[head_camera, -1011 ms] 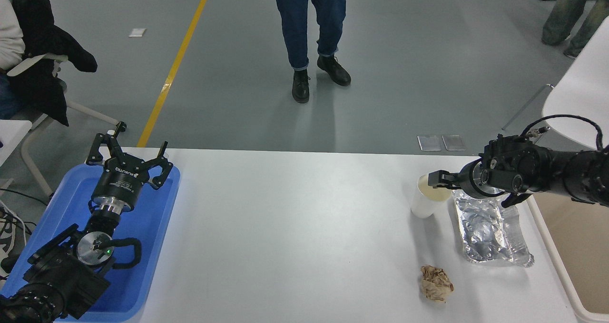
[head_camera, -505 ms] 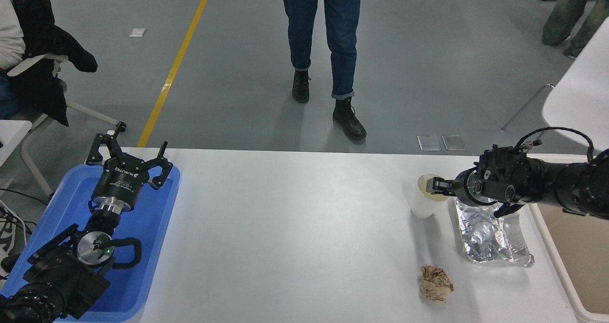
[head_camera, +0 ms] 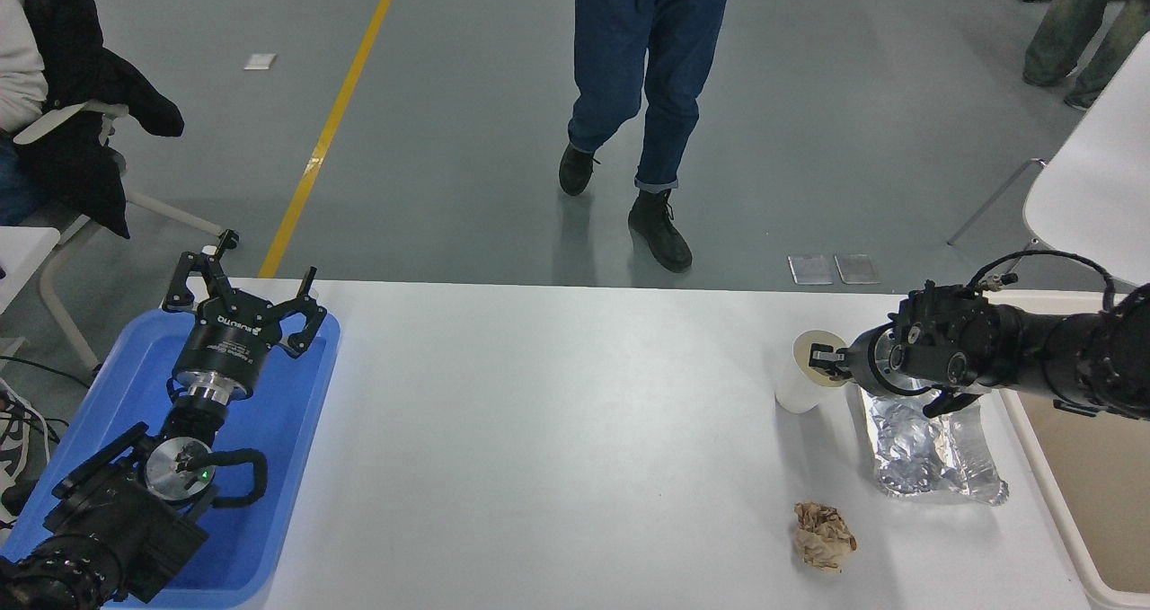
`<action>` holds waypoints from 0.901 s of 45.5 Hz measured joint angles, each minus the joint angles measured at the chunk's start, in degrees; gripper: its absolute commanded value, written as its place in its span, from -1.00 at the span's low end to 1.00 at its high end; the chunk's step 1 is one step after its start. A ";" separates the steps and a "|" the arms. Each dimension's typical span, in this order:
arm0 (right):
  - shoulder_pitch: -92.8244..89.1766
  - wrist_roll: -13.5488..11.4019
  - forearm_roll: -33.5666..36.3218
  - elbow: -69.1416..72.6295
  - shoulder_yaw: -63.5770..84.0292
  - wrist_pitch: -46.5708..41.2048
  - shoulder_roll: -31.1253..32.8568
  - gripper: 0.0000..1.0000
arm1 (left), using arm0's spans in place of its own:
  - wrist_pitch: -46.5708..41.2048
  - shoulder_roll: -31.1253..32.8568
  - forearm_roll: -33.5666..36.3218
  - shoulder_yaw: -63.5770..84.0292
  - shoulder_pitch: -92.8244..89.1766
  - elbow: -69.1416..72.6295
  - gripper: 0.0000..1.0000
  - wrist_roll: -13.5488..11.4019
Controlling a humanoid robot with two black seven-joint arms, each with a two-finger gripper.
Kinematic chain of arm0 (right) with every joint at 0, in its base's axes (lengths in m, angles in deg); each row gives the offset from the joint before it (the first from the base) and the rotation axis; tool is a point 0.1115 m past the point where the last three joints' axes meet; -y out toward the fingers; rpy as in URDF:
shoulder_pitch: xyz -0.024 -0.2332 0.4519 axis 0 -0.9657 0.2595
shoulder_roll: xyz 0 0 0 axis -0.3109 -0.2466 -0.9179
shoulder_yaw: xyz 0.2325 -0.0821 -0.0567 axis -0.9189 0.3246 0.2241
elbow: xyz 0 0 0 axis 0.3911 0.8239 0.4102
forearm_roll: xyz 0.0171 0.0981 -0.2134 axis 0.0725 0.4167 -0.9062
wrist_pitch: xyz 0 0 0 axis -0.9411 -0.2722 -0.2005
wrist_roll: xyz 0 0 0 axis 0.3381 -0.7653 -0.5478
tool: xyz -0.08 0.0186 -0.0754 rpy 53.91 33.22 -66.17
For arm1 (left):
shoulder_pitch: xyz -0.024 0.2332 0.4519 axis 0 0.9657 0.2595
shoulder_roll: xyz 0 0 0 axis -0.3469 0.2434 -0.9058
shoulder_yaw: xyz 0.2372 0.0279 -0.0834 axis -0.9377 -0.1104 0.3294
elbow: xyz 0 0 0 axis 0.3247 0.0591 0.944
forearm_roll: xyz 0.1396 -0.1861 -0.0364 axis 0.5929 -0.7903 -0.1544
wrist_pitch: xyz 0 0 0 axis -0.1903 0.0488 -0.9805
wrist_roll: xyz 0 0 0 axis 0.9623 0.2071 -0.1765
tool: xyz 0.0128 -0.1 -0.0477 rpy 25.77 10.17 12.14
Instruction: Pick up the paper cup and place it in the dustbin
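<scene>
I'm at the white table (head_camera: 557, 430), and everything I say is placed off the paper cup (head_camera: 802, 378), which stands upright near the table's far right. My right gripper (head_camera: 822, 361) comes in from the cup's right, its fingertips at the rim on that side; whether they have closed on the rim I cannot tell from up here. To do this well, I judge I need a firm pinch on the rim wall without crushing it, then a straight lift before swinging right. The dustbin (head_camera: 1060, 493) sits well right of the cup, off the table's right edge. Between cup and dustbin lies the foil tray (head_camera: 934, 453), so I'd carry high over it. Nearer me than the cup rests a crumpled paper ball (head_camera: 823, 535), clear of the path. Far left of the cup, my left gripper (head_camera: 243, 297) is parked, fingers spread wide, over the blue tray (head_camera: 278, 466).
</scene>
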 measured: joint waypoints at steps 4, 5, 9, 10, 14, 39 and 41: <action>0.86 0.01 -0.03 0.98 0.44 -0.06 0.14 -1.00 | 0.00 0.00 0.00 0.00 0.00 -0.01 1.00 0.01; 1.24 0.04 -0.08 1.47 0.68 -0.10 0.18 -1.00 | 0.00 0.00 0.00 0.00 0.00 -0.02 1.00 0.01; 2.68 0.06 -0.25 3.25 1.82 -0.27 0.28 -1.00 | 0.00 0.00 0.00 0.00 0.00 -0.02 1.00 0.01; 3.07 0.07 -0.30 3.71 2.15 -0.31 0.29 -1.00 | 0.00 0.00 0.00 0.00 0.00 -0.02 1.00 0.01; 5.42 0.09 -0.46 6.51 3.74 -0.79 0.51 -1.00 | 0.00 0.00 0.00 0.00 0.00 -0.02 1.00 0.01; 32.83 0.31 -0.87 23.24 8.33 -26.17 7.55 -1.00 | 0.00 0.00 -0.01 0.00 -0.01 0.00 1.00 0.04; 35.62 0.34 -0.76 23.88 8.40 -28.38 8.30 -1.00 | 0.00 0.00 -0.04 0.00 0.00 0.00 1.00 0.04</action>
